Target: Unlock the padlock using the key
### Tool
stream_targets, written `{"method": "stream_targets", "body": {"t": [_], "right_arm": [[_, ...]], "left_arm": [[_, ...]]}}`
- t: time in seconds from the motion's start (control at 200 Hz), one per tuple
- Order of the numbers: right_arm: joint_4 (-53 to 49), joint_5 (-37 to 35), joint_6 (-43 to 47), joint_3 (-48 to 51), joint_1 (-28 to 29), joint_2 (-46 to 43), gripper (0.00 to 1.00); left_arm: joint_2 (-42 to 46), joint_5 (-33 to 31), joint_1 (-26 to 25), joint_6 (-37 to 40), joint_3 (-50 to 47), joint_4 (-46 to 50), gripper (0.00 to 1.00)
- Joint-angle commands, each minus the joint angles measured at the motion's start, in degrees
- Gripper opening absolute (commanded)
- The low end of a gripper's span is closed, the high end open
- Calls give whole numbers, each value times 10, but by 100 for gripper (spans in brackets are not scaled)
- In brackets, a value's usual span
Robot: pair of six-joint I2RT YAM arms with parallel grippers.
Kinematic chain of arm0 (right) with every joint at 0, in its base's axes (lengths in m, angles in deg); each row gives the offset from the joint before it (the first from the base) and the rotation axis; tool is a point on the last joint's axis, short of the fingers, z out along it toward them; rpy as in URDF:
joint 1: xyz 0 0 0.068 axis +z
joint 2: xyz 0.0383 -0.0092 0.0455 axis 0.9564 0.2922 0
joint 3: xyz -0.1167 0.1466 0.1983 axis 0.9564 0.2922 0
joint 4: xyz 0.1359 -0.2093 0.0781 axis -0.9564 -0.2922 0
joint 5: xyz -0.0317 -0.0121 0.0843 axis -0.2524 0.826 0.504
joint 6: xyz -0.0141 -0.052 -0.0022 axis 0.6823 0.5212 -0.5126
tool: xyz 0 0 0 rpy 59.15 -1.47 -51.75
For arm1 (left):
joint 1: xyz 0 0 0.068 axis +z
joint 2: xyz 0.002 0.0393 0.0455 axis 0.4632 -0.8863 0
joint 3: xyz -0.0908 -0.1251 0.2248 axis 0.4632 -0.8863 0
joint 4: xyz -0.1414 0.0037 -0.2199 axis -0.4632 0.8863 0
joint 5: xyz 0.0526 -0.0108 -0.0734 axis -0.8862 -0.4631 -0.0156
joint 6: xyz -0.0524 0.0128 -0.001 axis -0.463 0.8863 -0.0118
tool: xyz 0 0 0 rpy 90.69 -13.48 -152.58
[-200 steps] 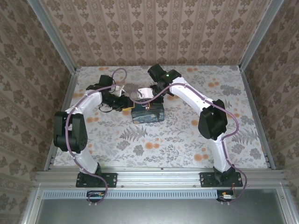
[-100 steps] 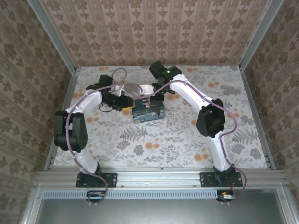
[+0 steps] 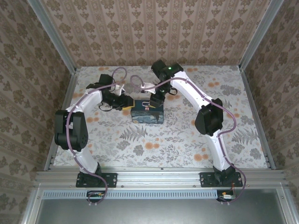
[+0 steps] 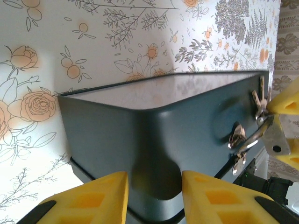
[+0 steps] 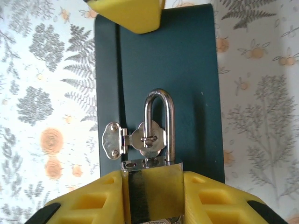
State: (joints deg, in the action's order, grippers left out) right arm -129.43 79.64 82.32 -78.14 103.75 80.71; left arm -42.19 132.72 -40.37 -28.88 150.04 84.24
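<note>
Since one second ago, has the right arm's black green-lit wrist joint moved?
Yes. The black green-lit wrist joint has shifted closer to the patterned back wall.

The box (image 3: 147, 113) sits on the table (image 3: 187, 140), its left end between the pads of the left gripper (image 4: 154, 193). The padlock (image 5: 152, 184) hangs through the hasp (image 5: 140, 140) on the box, its body between the pads of the right gripper (image 5: 153, 196).

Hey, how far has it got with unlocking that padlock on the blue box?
Done: the right gripper is clamped on the padlock body. In hand: the left gripper sits at the box end. Left: the shackle runs through the hasp and looks open, so only lifting it off the hasp remains.
</note>
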Motion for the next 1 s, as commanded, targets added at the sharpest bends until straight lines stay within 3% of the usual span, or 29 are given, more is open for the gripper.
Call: {"method": "stream_targets", "body": {"t": [0.0,0.46,0.665,0.775,0.995], "right_arm": [[-35,53,-77,15,2,-18,27],[140,99,-204,170,12,-89,26],[249,30,-298,224,-5,-124,27],[316,42,-345,264,-21,-160,27],[346,5,-399,308,-73,-212,29]], "left_arm": [[-15,-14,-9,8,12,3,35],[7,-10,-27,-5,-19,-15,35],[25,-9,-13,-10,-27,-17,35],[37,-6,-4,-13,-22,-16,37],[62,-3,12,-25,-10,-17,46]]}}
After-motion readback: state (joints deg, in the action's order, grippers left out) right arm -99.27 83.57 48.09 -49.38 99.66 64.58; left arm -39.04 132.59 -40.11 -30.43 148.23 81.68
